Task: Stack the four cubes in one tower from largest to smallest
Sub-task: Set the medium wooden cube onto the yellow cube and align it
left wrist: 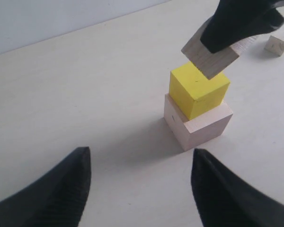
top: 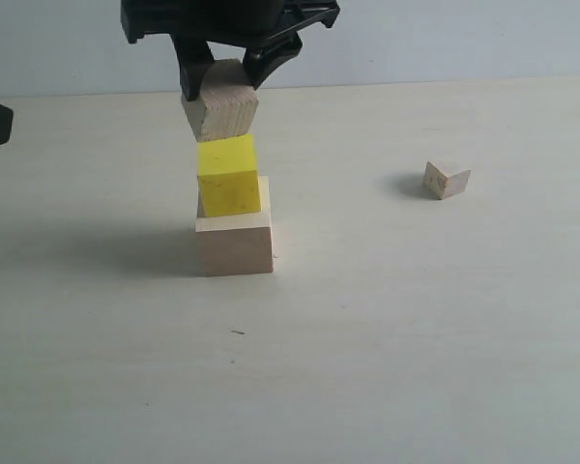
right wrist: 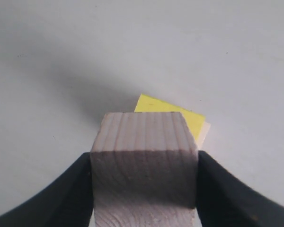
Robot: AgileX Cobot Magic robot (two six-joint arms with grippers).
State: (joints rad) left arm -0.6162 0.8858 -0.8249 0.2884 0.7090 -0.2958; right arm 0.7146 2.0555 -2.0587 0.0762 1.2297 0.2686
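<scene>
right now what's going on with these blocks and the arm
The right gripper is shut on the medium wooden cube and holds it tilted just over the yellow cube, which sits on the large pale cube. Whether the held cube touches the yellow one is hard to tell. The small wooden cube lies apart on the table, to the right in the exterior view. The left gripper is open and empty, away from the stack.
</scene>
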